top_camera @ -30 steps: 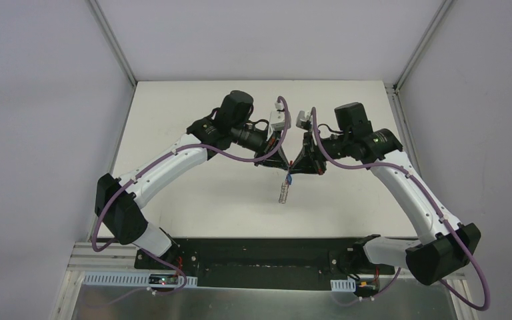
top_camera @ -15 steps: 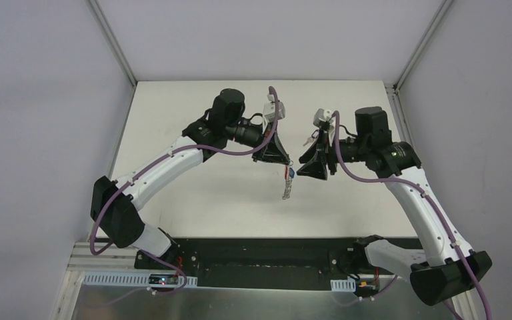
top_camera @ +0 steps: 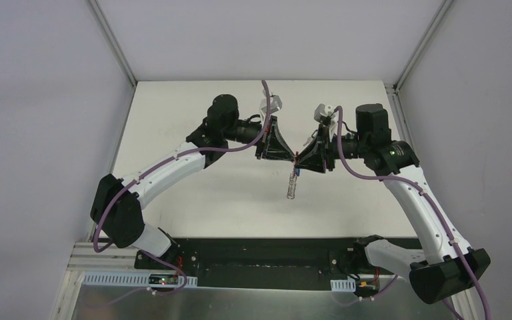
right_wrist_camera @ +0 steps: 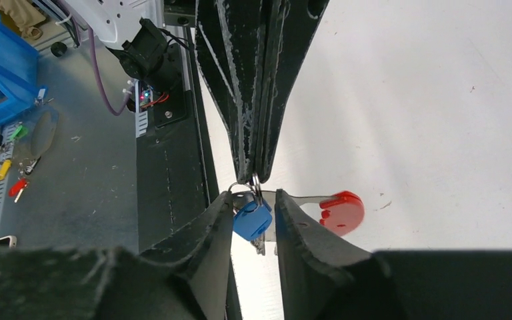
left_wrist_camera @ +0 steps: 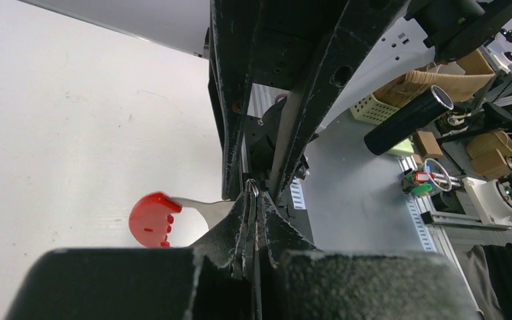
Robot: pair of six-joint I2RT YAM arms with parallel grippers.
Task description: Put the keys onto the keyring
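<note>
Left gripper [left_wrist_camera: 254,197] pinched closed on top loop of red-and-silver chain keyring [top_camera: 293,187]. Right gripper [right_wrist_camera: 255,195]: fingers flank blue oblong-headed key [right_wrist_camera: 251,221]; clamped or not, cannot tell. Blade mostly hidden.

Left gripper [top_camera: 289,157] and right gripper [top_camera: 302,159] meet tip to tip above mid-table [top_camera: 227,200], left one on the left. Keyring [top_camera: 293,187] hangs down from the meeting point. Its top ring sits in the left gripper's tips. One key [right_wrist_camera: 252,221] hangs just below that ring, between the right gripper's fingers [right_wrist_camera: 217,227]. Keyring's tab [right_wrist_camera: 340,212] sticks out sideways, beside the key.
</note>
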